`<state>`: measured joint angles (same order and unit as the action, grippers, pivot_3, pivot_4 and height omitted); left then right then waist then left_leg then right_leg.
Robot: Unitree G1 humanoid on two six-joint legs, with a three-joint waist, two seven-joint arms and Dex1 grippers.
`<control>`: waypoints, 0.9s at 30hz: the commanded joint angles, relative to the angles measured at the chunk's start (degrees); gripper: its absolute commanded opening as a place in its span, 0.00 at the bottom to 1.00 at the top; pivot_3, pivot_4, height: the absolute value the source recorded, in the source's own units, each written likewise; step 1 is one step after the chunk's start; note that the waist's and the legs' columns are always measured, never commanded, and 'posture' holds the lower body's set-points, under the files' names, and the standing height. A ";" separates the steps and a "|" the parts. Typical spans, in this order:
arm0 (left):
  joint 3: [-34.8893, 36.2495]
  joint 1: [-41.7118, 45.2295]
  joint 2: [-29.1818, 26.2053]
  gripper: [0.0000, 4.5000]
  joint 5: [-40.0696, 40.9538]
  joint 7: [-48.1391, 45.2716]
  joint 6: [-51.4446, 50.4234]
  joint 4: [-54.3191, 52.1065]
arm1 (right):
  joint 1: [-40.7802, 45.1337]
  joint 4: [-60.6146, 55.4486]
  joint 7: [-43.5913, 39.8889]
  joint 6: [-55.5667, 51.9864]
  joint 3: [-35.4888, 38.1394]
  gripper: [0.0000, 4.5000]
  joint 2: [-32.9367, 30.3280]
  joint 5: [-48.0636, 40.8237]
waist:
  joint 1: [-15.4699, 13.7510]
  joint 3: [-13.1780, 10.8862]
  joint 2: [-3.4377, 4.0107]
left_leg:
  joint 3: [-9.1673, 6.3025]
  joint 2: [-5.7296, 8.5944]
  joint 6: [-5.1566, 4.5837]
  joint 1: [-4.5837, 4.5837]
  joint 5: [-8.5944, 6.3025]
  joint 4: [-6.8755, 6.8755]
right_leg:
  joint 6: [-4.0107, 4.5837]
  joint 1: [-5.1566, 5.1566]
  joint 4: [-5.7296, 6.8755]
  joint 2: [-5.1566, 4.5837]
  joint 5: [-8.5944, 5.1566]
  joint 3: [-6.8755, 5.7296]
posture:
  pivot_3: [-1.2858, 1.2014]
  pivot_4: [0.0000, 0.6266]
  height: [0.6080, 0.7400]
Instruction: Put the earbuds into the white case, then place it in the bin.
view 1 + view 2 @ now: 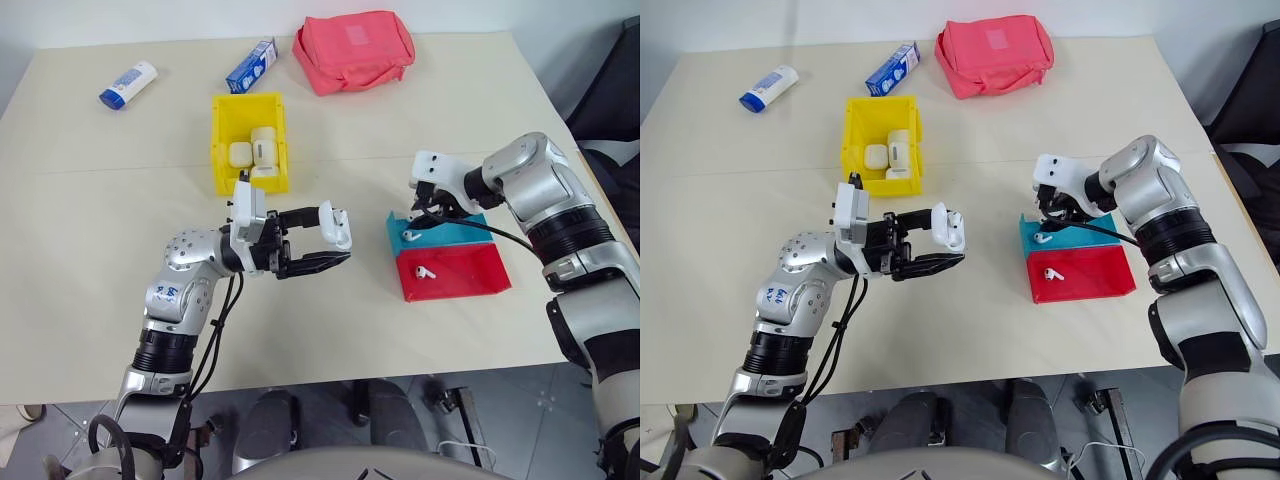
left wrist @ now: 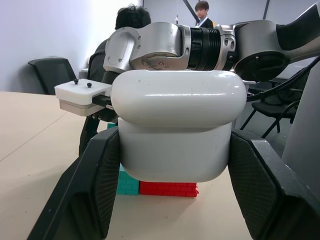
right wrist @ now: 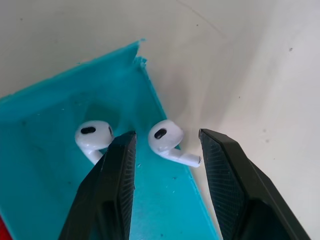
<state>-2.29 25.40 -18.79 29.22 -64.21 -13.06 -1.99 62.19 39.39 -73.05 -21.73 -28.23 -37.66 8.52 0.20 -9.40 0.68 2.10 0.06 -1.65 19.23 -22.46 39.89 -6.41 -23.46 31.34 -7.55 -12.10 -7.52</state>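
Left gripper [image 1: 338, 243] clamps the white case [image 1: 336, 226] above the table [image 1: 100, 250]; right gripper [image 3: 167, 150], jaws parted, straddles one earbud [image 3: 167, 141] in the teal tray [image 3: 45, 150]; the yellow bin [image 1: 221, 150] stands beyond.

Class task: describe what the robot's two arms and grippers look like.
Both arms are silver-grey metal with black joint bands. The left gripper and right gripper each have two black fingers behind a white camera block. Black cables loop beside each arm; a small blue marking sits near the left elbow.
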 commanded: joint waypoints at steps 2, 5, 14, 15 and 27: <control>0.86 -0.61 -0.49 0.62 1.60 0.26 0.56 -3.08 | 1.68 1.40 -0.46 2.34 1.78 0.46 0.02 1.18 | -0.02 0.00 0.00 | 0.00 0.01 0.00 0.00 0.00 0.00 | 0.00 0.00 0.01 -0.01 0.00 0.00 | 0.52 0.24 1.00; 0.90 -0.80 -0.59 0.62 1.62 0.39 0.57 -3.27 | 2.06 2.38 -0.95 3.45 1.59 0.46 0.29 1.85 | -0.01 0.00 0.00 | 0.00 0.01 0.00 0.00 0.00 0.00 | 0.00 0.00 0.02 0.00 0.00 0.00 | 0.52 0.24 1.00; 1.08 -1.23 -0.68 0.62 1.44 0.96 0.56 -3.90 | 2.49 4.31 -1.75 5.50 1.82 0.46 1.21 2.85 | 0.02 0.00 0.01 | 0.00 0.00 0.01 -0.01 0.00 0.00 | 0.01 0.00 0.04 0.00 -0.01 0.01 | 0.52 0.24 1.00; 1.11 -1.36 -0.71 0.62 1.47 1.04 0.52 -4.09 | 2.51 4.49 -1.77 5.72 1.87 0.46 1.32 2.96 | 0.03 0.00 0.01 | 0.00 0.00 0.01 -0.01 0.00 0.00 | 0.01 0.00 0.03 0.00 -0.01 0.00 | 0.52 0.24 1.00; 1.29 -1.22 -1.15 0.62 1.57 1.81 0.52 -4.24 | 2.82 6.51 -2.20 6.98 2.26 0.10 2.06 4.74 | 0.02 0.00 0.01 | 0.00 0.01 0.01 -0.02 0.00 0.01 | 0.02 0.00 0.06 -0.01 -0.01 0.01 | 0.52 0.24 1.00</control>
<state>-2.11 24.04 -19.50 29.27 -62.62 -13.06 -3.86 63.98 45.52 -75.12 -15.08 -27.01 -35.48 12.50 0.22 -9.40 0.69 2.09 0.07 -1.64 19.21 -22.45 39.90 -6.38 -23.46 31.40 -7.56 -12.11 -7.52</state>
